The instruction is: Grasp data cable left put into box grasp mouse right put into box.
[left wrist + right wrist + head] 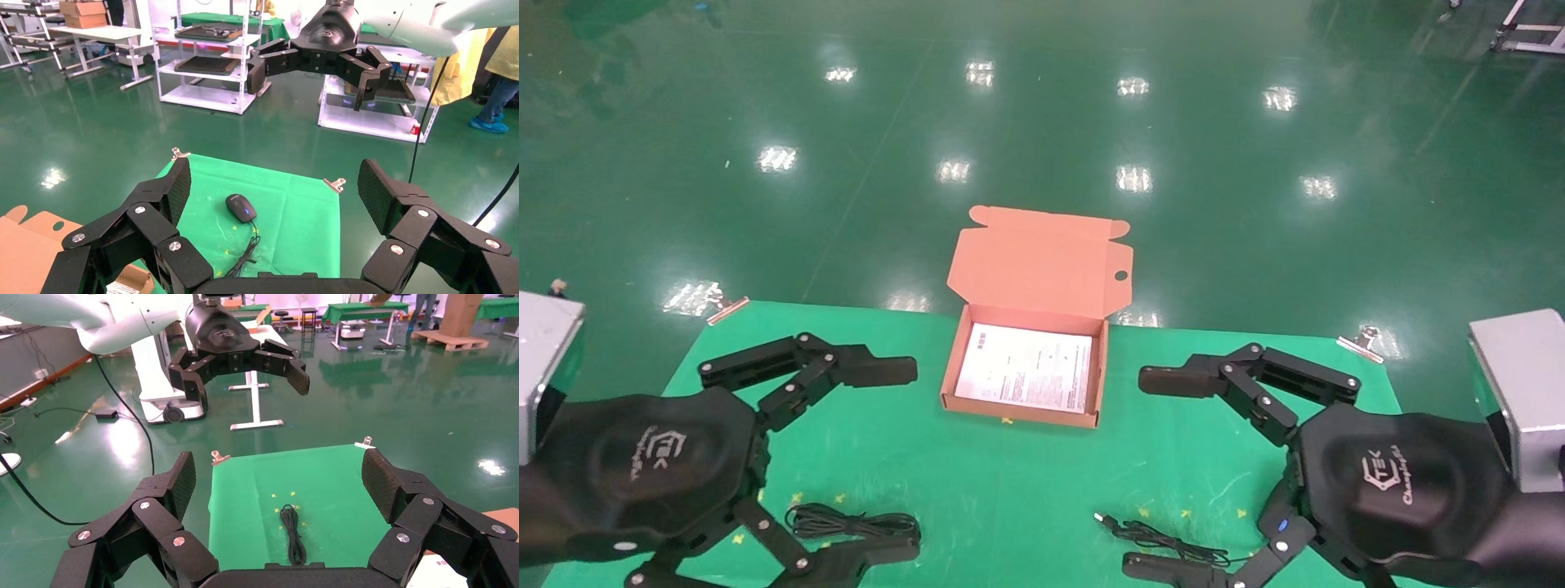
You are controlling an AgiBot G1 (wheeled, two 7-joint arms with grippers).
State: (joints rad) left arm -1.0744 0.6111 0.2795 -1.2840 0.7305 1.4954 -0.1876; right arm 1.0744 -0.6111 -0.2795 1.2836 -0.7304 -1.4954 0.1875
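Head view: both arms hang over the near part of the bench [1026, 482], one at each side, with the box between and beyond them.
Left hand [891, 457]: over the near left of the bench, fingers spread wide with nothing between them; it hovers high above the data cable without touching it. The right wrist view shows it farther off, raised in the air and spread the same way [245, 373].
Right hand [1156, 474]: over the near right of the bench, fingers likewise spread wide and holding nothing. The left wrist view shows it aloft, open [312, 70].
Data cable [850, 523]: a thin black bundle of long loops lying flat on the green cloth near the front left, partly under the left hand's lower finger. In the right wrist view it lies as a narrow dark loop on the cloth [292, 533].
Mouse [240, 207]: a small black oval resting on the cloth, seen clearly in the left wrist view, its cord trailing away from it. In the head view the cord [1156, 539], its plug end and part of the body show, near the front right; the right hand hides the rest.
Box [952, 367]: orange-brown cardboard, at the middle of the bench toward the far edge, lid standing open. A white printed sheet [1026, 367] lies flat inside.
Clips [1361, 341]: metal ones pinch the cloth at the far corners.
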